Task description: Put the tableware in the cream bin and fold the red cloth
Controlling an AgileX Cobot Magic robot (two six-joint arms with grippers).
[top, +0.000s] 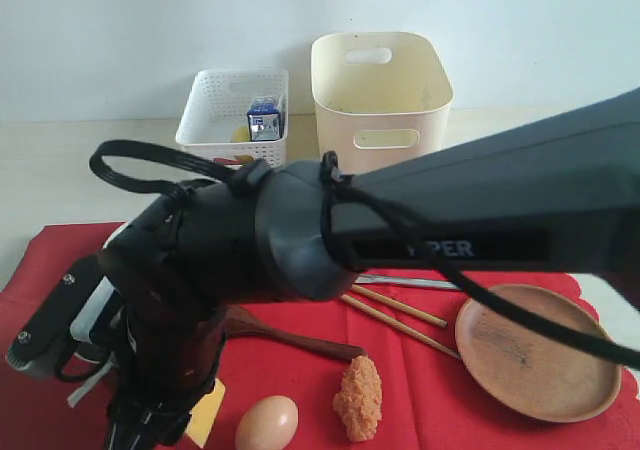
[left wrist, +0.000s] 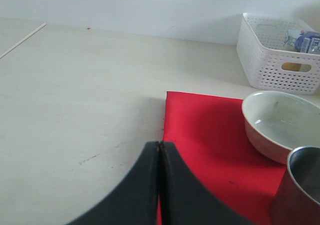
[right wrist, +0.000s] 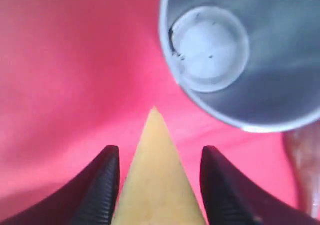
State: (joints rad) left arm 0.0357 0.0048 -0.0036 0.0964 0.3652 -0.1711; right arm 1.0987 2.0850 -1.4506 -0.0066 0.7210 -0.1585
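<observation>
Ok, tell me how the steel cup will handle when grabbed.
The steel cup looks thin-walled and empty, so it is probably light. Its smooth, shiny wall may slip in a grip. It stands upright on the soft red cloth, so a sideways nudge could tip it.

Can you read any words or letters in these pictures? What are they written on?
"PER": on the black arm; a cable hides the letters before it.
Milk carton in the white basket: it has print, but too small to read.
Nothing else shows any writing.
</observation>
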